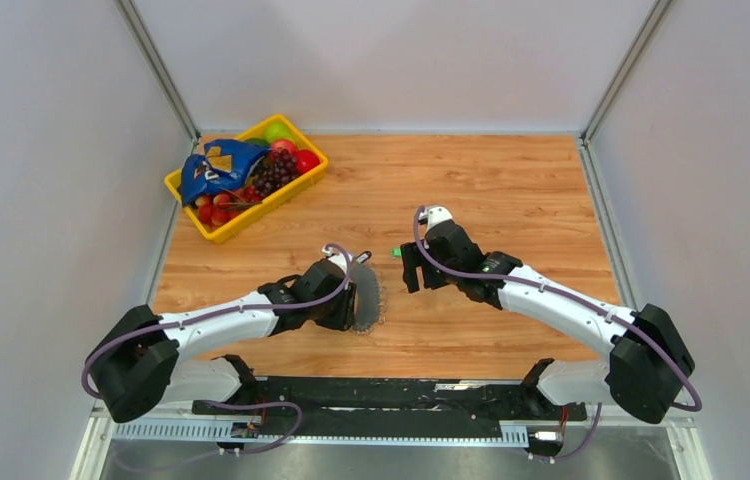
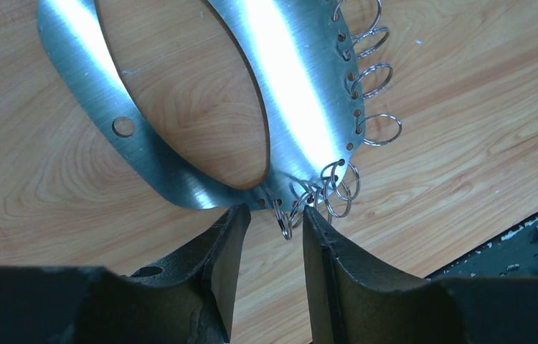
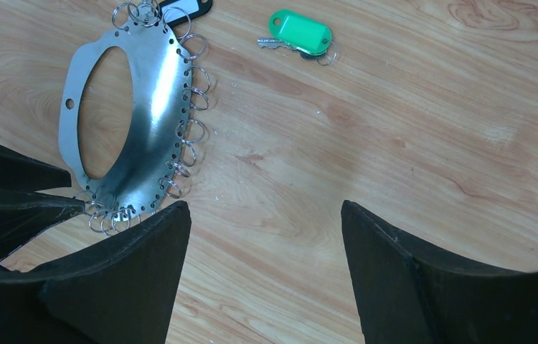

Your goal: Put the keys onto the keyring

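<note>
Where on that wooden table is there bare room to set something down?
Bare wood runs along the far side of the table, from the yellow basket to the right edge. The middle is crowded: keyring, green key, left gripper and right gripper meet there.

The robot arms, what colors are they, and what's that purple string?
The left arm and right arm have white tube-shaped links and chunky black joints. A thin purple cable loops along each one. Their fingers are plain black wedges.
</note>
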You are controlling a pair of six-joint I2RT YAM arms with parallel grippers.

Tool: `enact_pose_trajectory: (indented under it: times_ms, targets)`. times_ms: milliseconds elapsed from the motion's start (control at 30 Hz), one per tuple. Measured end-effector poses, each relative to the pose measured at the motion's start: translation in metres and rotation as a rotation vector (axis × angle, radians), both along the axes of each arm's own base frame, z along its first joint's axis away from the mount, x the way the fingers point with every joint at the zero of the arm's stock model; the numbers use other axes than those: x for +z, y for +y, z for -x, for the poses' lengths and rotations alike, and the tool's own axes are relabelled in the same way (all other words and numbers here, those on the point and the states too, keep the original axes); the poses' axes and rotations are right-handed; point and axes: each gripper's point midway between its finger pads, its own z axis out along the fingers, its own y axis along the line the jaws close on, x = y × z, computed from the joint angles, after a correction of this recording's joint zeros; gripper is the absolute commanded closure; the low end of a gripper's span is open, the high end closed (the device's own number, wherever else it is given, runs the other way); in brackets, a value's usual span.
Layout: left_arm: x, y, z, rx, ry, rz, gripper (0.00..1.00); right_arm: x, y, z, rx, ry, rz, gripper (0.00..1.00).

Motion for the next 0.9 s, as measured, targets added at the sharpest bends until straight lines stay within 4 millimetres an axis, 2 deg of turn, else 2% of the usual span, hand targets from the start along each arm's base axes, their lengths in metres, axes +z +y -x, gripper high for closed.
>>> enact_pose_trajectory:
  times_ms: [500, 633, 733, 900]
  targets:
    - [-0.0054, -0.0015, 0.0054, -0.014, 0.028, 0.006, 0.72, 0.0001, -0.0009, 0.0023, -0.005, 0.002, -0.008, 0.20]
    - [-0.0064, -0.0020, 0.0068, -0.016, 0.036, 0.007, 0.83, 0.0001, -0.0006, 0.0025, -0.006, 0.004, -0.010, 0.20]
    - [-0.0079, -0.0020, 0.0076, -0.018, 0.039, 0.008, 0.97, 0.0001, -0.0005, 0.0025, -0.007, 0.004, -0.011, 0.20]
    - [-0.0087, -0.0021, 0.0078, -0.019, 0.042, 0.007, 1.00, -0.0007, -0.0001, 0.0036, -0.004, 0.006, -0.010, 0.20]
